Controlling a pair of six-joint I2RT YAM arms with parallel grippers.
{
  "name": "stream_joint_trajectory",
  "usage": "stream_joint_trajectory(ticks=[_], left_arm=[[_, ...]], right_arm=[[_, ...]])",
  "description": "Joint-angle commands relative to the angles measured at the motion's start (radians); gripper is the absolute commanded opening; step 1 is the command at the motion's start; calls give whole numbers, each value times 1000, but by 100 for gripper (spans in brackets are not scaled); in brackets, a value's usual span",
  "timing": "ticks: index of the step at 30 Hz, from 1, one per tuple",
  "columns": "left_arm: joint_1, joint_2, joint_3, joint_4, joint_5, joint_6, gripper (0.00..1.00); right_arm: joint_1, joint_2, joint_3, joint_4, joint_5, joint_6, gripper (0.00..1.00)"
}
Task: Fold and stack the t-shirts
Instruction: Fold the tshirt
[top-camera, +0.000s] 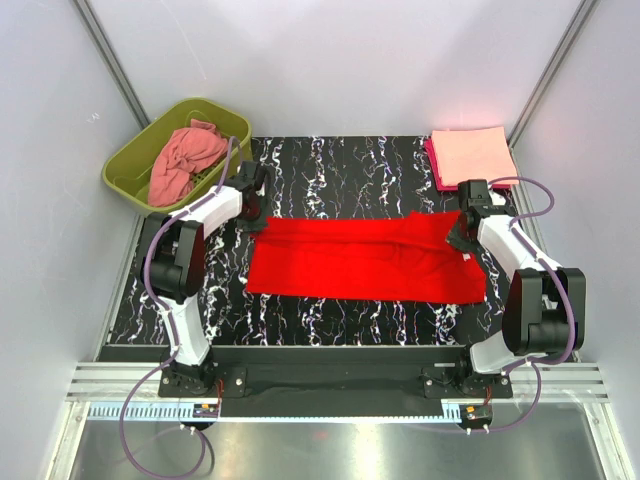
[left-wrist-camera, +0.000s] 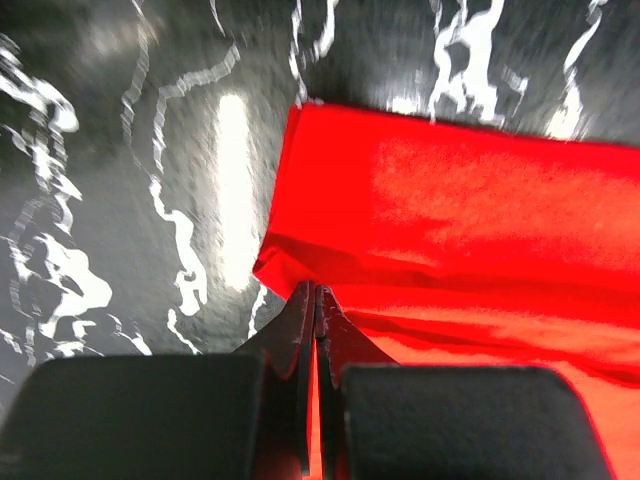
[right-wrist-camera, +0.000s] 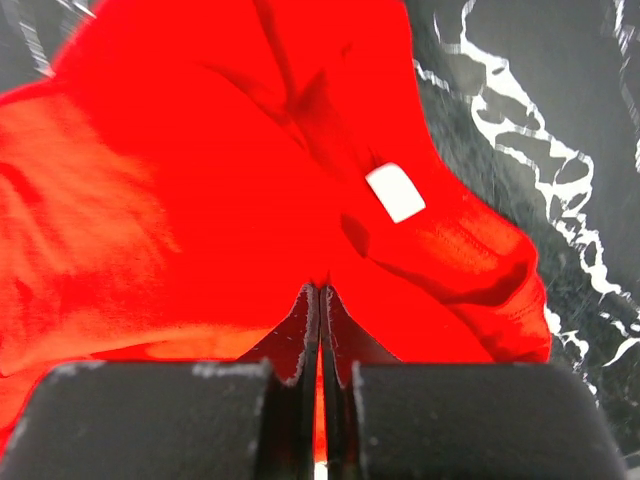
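Note:
The bright red t-shirt lies stretched across the middle of the black marbled table, folded lengthwise. My left gripper is shut on its far left corner, and the left wrist view shows red cloth pinched between the fingers. My right gripper is shut on its far right edge, near the collar with a white label. A pale peach t-shirt lies folded on a magenta t-shirt at the back right. A dusty salmon-pink t-shirt is crumpled in the tub.
An olive-green plastic tub stands at the back left, just off the table corner. White walls with metal posts close in the back and sides. The arm bases stand at the near edge.

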Motion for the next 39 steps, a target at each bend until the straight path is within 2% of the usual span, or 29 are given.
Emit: stream_joint_trajectory(ticks=[1, 5, 7, 9, 10, 11, 13, 16, 18, 21, 27, 33, 37, 39], left_arm=[[-18, -49, -19, 19, 39, -9, 0], [-22, -75, -45, 8, 37, -21, 0], [-22, -106, -56, 6, 29, -27, 29], [-22, -132, -51, -4, 31, -29, 41], [-22, -144, -50, -18, 23, -33, 52], [-22, -155, -41, -26, 14, -36, 54], [-22, -184, -28, -24, 32, -44, 55], [-22, -192, -4, 28, 173, -52, 55], [-24, -160, 15, 58, 264, -79, 54], [-24, -92, 13, 98, 356, -121, 52], [-24, 0, -47, 100, 257, -174, 51], [-24, -34, -93, 80, 94, -170, 52], [-24, -55, -42, 53, 68, -165, 56], [-27, -69, -22, 65, 109, -165, 56]], right_arm=[[-6, 10, -22, 16, 22, 50, 2], [-8, 4, -17, -11, 70, 59, 4], [-8, -3, -11, -28, 80, 73, 10], [-8, -6, 3, -64, 93, 90, 20], [-8, -4, 12, -77, 97, 91, 28], [-8, -6, 24, -105, 107, 96, 30], [-6, -12, 58, -120, 104, 97, 33], [-5, -18, 87, -104, 44, 88, 33], [-2, 2, 98, -47, -63, 50, 32], [27, 68, 138, -50, -110, 28, 31], [28, 148, 89, -30, -117, 54, 28], [29, 140, 32, -14, -35, 48, 28], [28, 128, 76, -64, 4, 47, 29], [28, 113, 101, -88, -14, 54, 30]])
